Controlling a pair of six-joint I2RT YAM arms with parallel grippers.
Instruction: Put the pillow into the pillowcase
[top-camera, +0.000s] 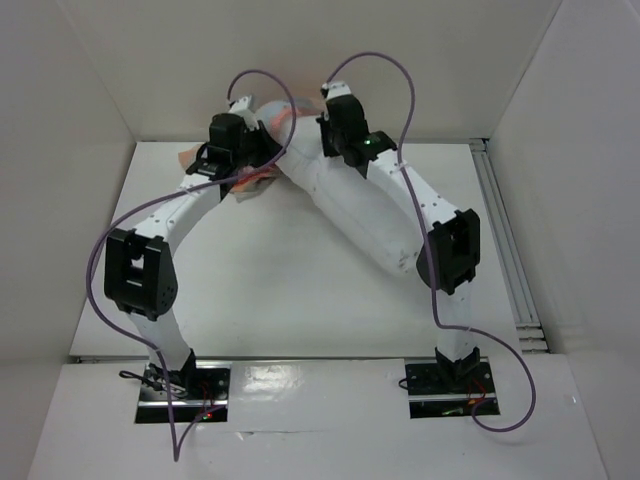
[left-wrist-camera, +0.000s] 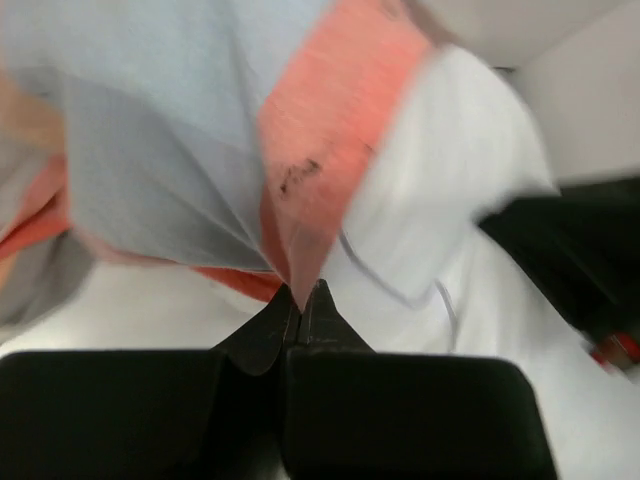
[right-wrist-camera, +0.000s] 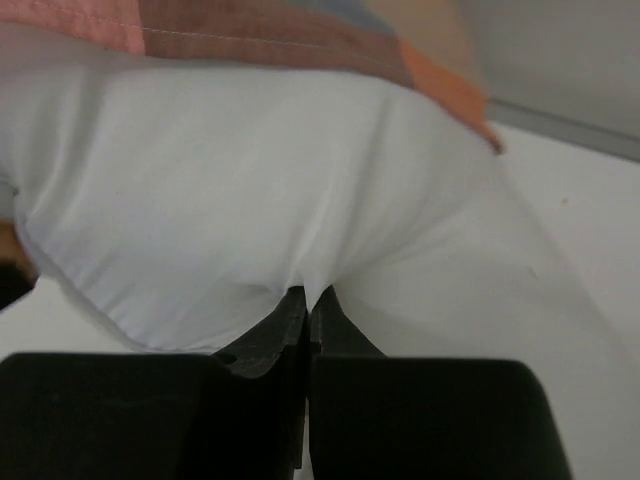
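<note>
The white pillow (top-camera: 352, 208) lies slantwise from the table's back middle toward the right arm. The checked pillowcase (top-camera: 262, 178) is bunched at the back, its orange patches showing around both wrists. In the left wrist view my left gripper (left-wrist-camera: 301, 292) is shut on a pinched fold of the pillowcase (left-wrist-camera: 180, 130), orange and light blue, which hangs beside the pillow (left-wrist-camera: 450, 170). In the right wrist view my right gripper (right-wrist-camera: 309, 292) is shut on a pinch of the pillow's (right-wrist-camera: 230, 190) white cloth. The pillowcase (right-wrist-camera: 250, 30) edge lies over the pillow's far end.
White walls close in the table at the back and both sides. A metal rail (top-camera: 505, 250) runs along the right edge. Purple cables (top-camera: 110, 240) loop over both arms. A black part of the right arm (left-wrist-camera: 580, 250) shows beside the pillow in the left wrist view.
</note>
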